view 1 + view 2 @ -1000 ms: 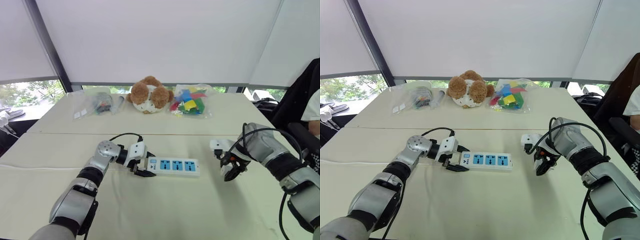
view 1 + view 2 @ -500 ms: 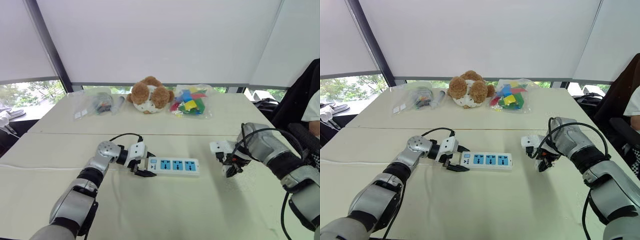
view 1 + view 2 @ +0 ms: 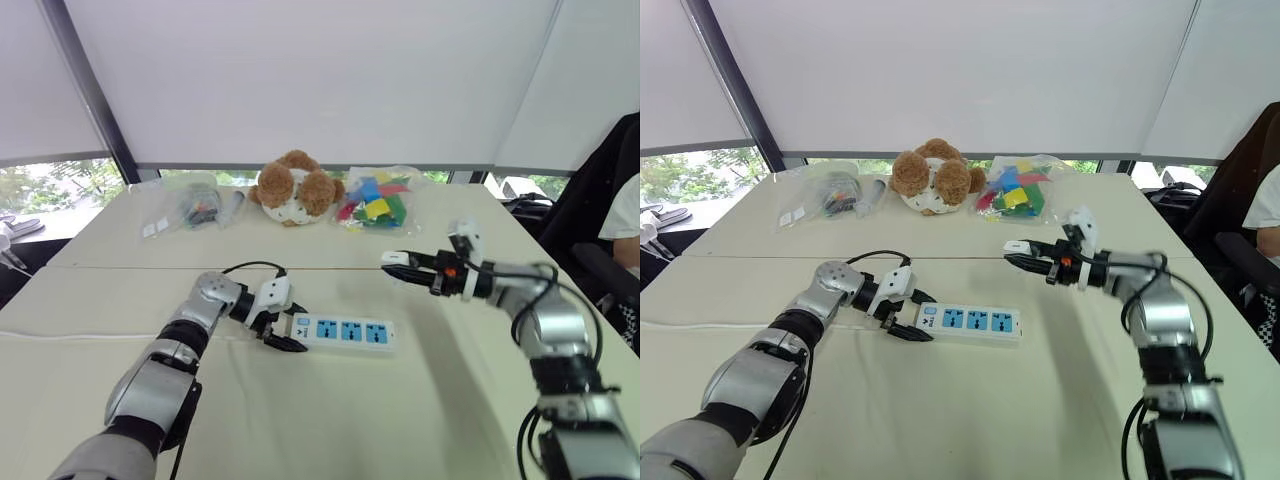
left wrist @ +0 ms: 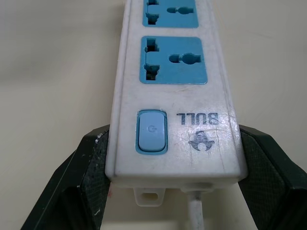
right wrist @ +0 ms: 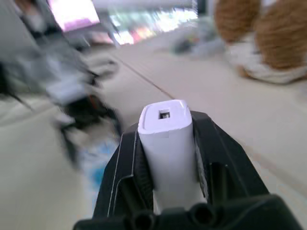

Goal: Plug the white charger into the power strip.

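Printed on the power strip [image 4: 175, 91] in grey capitals, upside down in the left wrist view: "BULL", above a small bull-head emblem. Beside that, a pale blue rounded switch [image 4: 151, 131] marked with a power symbol. Long flat bar of smooth, slightly scuffed white plastic with three blue socket panels, lying flat on the cream table [image 3: 330, 420] at centre of the left eye view. Thin white cord [image 4: 196, 213] leaving its end next to a small moulded tab.

Left gripper [image 3: 277, 333] clenched on the switch end of the strip, textured black fingers [image 4: 91, 182] pressed against both long sides.

Right gripper [image 3: 402, 264] raised off the table at centre right of the left eye view, clamped on the white charger [image 5: 168, 143]: a small glossy white block with rounded corners and a small rectangular port in its outer end, pinched between two black fingers. Well apart from the strip, above and to its right.

Along the upper middle of the frame: a fuzzy brown and white plush toy [image 3: 295, 188], a clear bag of bright coloured pieces [image 3: 374, 203], and another clear bag [image 3: 195, 207] left of it.
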Motion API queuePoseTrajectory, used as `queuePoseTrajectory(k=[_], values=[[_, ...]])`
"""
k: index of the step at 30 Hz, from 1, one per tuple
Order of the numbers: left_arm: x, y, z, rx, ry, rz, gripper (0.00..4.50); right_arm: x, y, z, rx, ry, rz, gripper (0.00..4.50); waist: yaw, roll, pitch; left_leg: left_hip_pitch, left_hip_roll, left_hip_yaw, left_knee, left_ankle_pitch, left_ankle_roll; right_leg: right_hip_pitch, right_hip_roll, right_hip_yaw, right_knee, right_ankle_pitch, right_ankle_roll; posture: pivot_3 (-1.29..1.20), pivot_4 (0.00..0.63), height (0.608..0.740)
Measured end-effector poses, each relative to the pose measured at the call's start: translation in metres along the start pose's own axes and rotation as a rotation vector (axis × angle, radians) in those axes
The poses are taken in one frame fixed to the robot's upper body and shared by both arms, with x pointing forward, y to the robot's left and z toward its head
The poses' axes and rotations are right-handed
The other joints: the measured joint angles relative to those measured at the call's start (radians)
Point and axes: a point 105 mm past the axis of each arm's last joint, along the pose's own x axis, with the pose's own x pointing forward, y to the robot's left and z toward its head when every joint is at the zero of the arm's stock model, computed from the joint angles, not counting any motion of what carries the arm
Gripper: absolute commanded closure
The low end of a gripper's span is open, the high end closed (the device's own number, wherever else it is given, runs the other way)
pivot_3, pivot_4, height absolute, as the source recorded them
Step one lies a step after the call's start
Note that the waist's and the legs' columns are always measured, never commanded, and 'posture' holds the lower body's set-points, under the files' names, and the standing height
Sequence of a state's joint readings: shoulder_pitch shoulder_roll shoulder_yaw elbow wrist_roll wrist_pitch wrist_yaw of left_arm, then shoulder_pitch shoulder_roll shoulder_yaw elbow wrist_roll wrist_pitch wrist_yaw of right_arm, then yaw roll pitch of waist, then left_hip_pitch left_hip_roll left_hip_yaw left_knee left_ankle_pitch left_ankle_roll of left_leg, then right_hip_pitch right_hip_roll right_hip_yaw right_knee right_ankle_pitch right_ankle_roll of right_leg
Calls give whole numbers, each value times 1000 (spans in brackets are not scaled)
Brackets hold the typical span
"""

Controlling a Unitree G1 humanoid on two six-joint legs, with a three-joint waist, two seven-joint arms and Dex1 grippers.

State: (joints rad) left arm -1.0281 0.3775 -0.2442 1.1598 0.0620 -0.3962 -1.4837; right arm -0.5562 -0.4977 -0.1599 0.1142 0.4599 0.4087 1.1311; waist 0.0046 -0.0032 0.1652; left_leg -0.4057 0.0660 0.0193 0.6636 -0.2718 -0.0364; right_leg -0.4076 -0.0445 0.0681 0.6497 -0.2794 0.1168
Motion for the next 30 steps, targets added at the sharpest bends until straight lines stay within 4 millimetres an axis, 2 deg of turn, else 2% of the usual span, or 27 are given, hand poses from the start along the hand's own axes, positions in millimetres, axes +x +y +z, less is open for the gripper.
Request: queuePoseTrajectory(k=[4,10,19,30], values=[[-4,-1,-3,29,24,0,1474,2,6,-9,44,-48,-32,3742,-15,0,0,1,0,0,0,0,0,1,0,0,0,0,0,0,150,739],[-8,-2,-4,37,33,-10,1474,12,18,-40,129,-63,5,3742,-24,0,0,1,1,0,0,0,0,0,1,0,1,0,0,0,150,739],[-10,-7,-6,-26,40,-54,1474,16,15,-70,135,-45,6,3742,-25,0,0,1,1,0,-1,0,0,0,1,0,0,0,0,0,150,739],[-12,-8,-8,-63,50,-70,1474,18,21,-73,122,-41,53,3742,-26,-1,-1,2,1,-1,-1,0,1,1,2,0,0,0,0,0,150,739]])
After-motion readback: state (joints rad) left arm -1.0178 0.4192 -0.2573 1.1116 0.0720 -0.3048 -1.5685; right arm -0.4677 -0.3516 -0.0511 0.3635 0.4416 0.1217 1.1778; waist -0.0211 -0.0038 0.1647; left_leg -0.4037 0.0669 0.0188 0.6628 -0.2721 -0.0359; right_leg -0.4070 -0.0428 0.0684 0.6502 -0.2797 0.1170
